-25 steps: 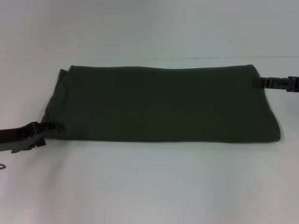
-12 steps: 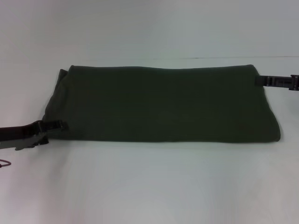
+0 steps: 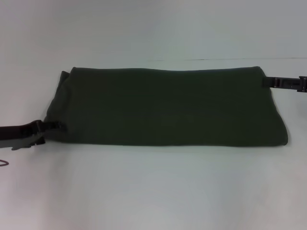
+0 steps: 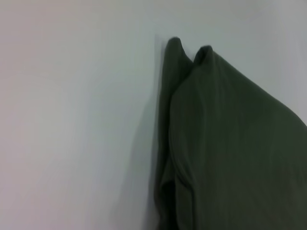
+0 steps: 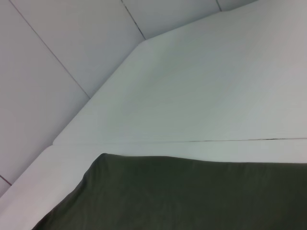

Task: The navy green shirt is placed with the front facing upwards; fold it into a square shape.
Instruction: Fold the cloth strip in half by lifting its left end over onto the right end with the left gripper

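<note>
The navy green shirt (image 3: pixel 168 108) lies on the white table as a long folded band, plain green side up, with no lettering showing. My left gripper (image 3: pixel 57 126) sits low at the band's near left corner, its tip touching the cloth edge. My right gripper (image 3: pixel 265 82) reaches in from the right and hovers above the cloth near the far right corner. The left wrist view shows two layered corners of the shirt (image 4: pixel 240 153) on the table. In the right wrist view, the shirt's edge (image 5: pixel 192 196) lies before bare tabletop.
The white table (image 3: pixel 153 191) spreads around the shirt, with a wide strip in front. A thin seam line (image 3: pixel 230 59) runs across the table behind the shirt. Pale wall panels (image 5: pixel 57 72) rise beyond the table's far edge.
My left gripper slid right toward the shirt's corner, then drew back left and slightly up. My right gripper shifted a little to the right. The shirt's outline stays the same.
</note>
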Controlling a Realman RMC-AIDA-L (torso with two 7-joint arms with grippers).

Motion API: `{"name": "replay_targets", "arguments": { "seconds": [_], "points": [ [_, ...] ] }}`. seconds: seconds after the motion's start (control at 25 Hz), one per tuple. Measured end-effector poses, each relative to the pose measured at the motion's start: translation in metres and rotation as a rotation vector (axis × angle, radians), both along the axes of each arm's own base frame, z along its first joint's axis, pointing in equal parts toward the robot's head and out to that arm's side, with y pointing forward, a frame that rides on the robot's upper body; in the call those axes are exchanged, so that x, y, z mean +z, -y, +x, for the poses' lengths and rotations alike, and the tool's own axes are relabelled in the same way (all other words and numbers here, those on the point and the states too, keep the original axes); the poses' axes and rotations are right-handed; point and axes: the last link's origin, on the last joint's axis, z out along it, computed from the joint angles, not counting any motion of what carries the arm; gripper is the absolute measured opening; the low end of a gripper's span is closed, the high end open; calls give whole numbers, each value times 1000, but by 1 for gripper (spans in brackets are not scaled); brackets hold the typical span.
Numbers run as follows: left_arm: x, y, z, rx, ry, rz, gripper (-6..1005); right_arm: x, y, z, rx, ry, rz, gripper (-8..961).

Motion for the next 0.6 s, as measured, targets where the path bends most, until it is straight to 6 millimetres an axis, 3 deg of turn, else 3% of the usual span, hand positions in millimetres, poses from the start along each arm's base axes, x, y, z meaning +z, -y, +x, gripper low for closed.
{"name": "replay_targets", "arguments": {
  "seconds": [0.6],
  "points": [
    [1,-13,10,-37,-31,10,825,1,-2,-1,-1,2,7,916]
  ]
}}
